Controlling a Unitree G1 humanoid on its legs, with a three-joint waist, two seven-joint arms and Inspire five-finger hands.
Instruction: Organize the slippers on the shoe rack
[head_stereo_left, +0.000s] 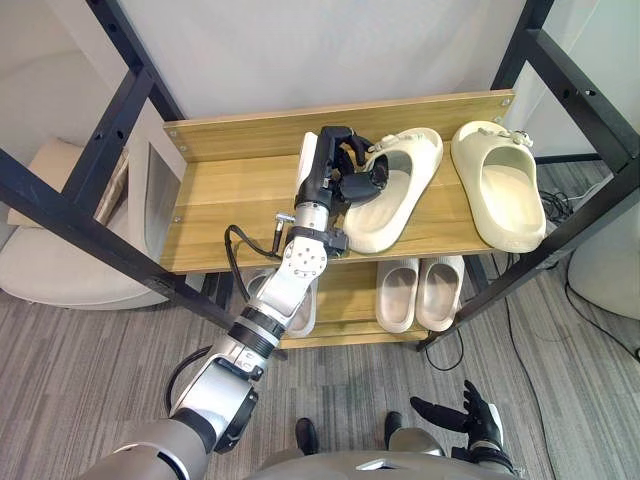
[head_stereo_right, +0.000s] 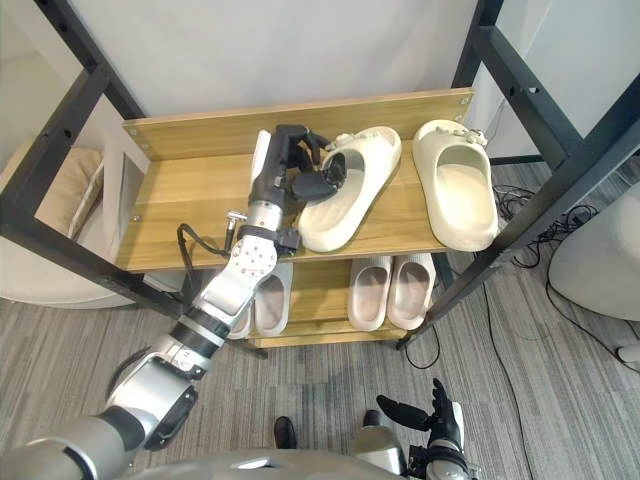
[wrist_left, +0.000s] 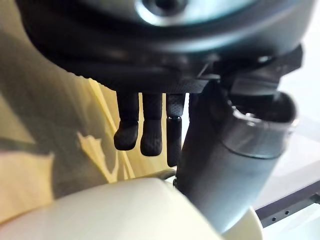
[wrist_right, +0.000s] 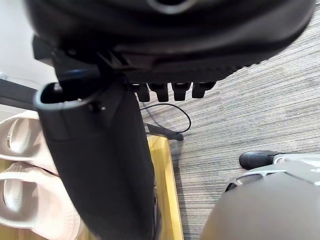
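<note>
L hand (head_stereo_left: 345, 172) is clamped on skewed slipper (head_stereo_left: 400, 205) at frame centre; if grip's lost mid-turn, it could be shoved into 2nd slipper (head_stereo_left: 498, 185) or off shelf (head_stereo_left: 230, 200) front.

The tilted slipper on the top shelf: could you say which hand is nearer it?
Left. The left hand holds the slipper at its strap; the right hand hangs low, far below the rack.

Parts hidden at the shoe rack (head_stereo_left: 230, 200)
The strap of the tilted slipper (head_stereo_left: 400, 205) is partly covered by the left robot hand (head_stereo_left: 335, 165); the far ends of the lower-shelf pair (head_stereo_left: 420, 292) are hidden under the upper shelf, and another slipper (head_stereo_right: 272, 300) is masked by the arm.
</note>
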